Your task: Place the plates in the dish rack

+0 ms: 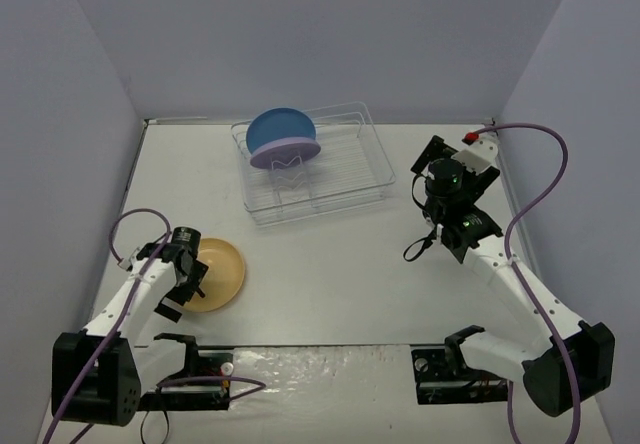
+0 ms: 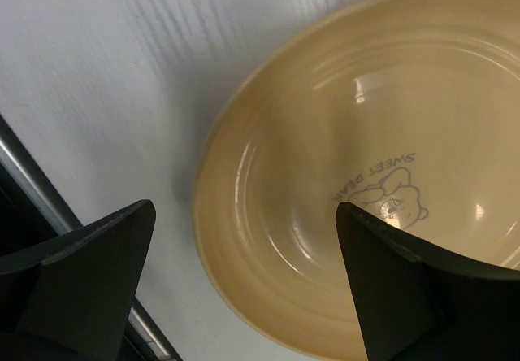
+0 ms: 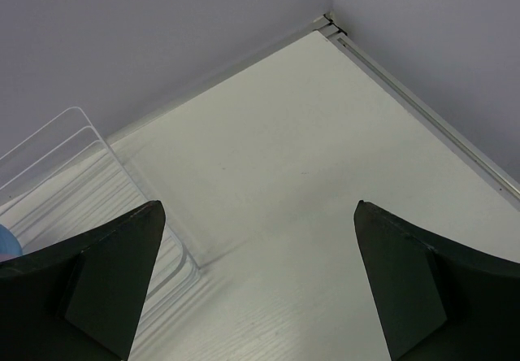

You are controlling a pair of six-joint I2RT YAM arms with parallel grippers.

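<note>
A: White surface point(image 1: 340, 264), pale walls point(image 1: 300, 24) on three sides. The yellow-orange plate point(image 1: 226, 276) lies flat at near left, well apart from the dish rack point(image 1: 385, 169) at the far middle. The blue plate point(image 1: 280, 129) and lavender plate point(image 1: 292, 152) sit at the rack's left end, the lavender one leaning low.

B: Hands?

A: Left hand point(image 2: 245, 210) spread fully, nothing held — one finger over the plate's bowl, the other over bare surface, rim between them. Right hand point(image 3: 258, 206) equally wide and empty, off the rack's right side, facing the far corner.

B: Failure modes?

A: The rim hugs the surface. Likely the outer finger rides over it, or shoves the plate away from the near rail point(image 2: 32, 176). Smooth plastic may also slip once tilted.

B: Room?

A: Bare surface from plate to rack, with free slots right of the lavender plate. Tight only by the left wall — and entering too far left could knock that leaning plate.
</note>
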